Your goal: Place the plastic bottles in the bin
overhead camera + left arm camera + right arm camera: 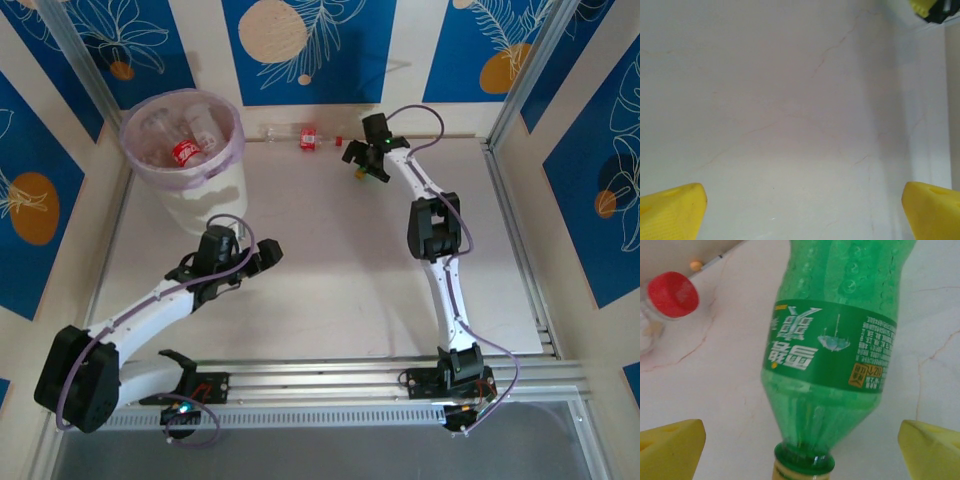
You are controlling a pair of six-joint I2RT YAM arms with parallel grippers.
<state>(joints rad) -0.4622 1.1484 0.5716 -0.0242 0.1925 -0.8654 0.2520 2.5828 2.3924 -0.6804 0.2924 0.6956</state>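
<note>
A green plastic bottle (835,340) lies on the table with its yellow-capped neck pointing toward my right wrist camera. My right gripper (802,440) is open, one yellow fingertip (675,445) on each side of the neck, with a gap to the bottle. To its left lies a clear bottle with a red cap (671,294); it rests along the back wall (300,135). The white bin (205,200) with its pink liner stands at the back left and holds clear red-labelled bottles (186,152). My left gripper (802,200) is open over bare table, in front of the bin (264,252).
The white marbled table (330,270) is enclosed by blue and white patterned walls and a metal frame. A rail (340,380) runs along the near edge by the arm bases. A yellow and black part of the right gripper (929,8) shows at the top right of the left wrist view.
</note>
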